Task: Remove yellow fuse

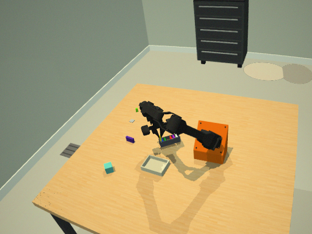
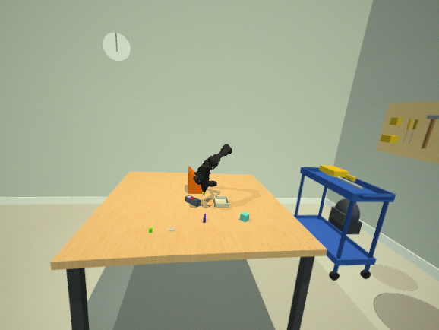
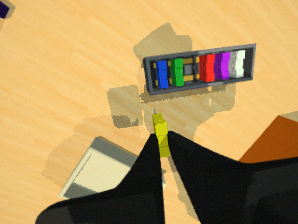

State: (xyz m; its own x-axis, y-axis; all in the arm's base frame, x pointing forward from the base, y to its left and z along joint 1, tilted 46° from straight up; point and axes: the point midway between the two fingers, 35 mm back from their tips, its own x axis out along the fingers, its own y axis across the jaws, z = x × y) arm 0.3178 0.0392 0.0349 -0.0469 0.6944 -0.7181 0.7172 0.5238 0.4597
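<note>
While the yellow fuse [image 1: 160, 138] [image 2: 203, 193] [image 3: 161, 134] is gripped in the nearly closed pincer [image 1: 160, 136] [image 2: 204, 191] [image 3: 161, 137] | block [image 1: 169, 142] [image 2: 193, 201] [image 3: 198, 71]: five fuses seated | tray [image 1: 151, 171] [image 2: 222, 206] [image 3: 95, 145]: fuse not deposited.

Pale wood-grain tabletop [image 1: 243, 172] [image 2: 152, 243] [image 3: 45, 65], smooth and satiny.
Matt black, plastic-looking arm [image 1: 189, 129] [image 2: 213, 161]; in the wrist view, at one o'clock, the fuse block [image 3: 200, 90] looks like smooth, dull dark plastic.
</note>
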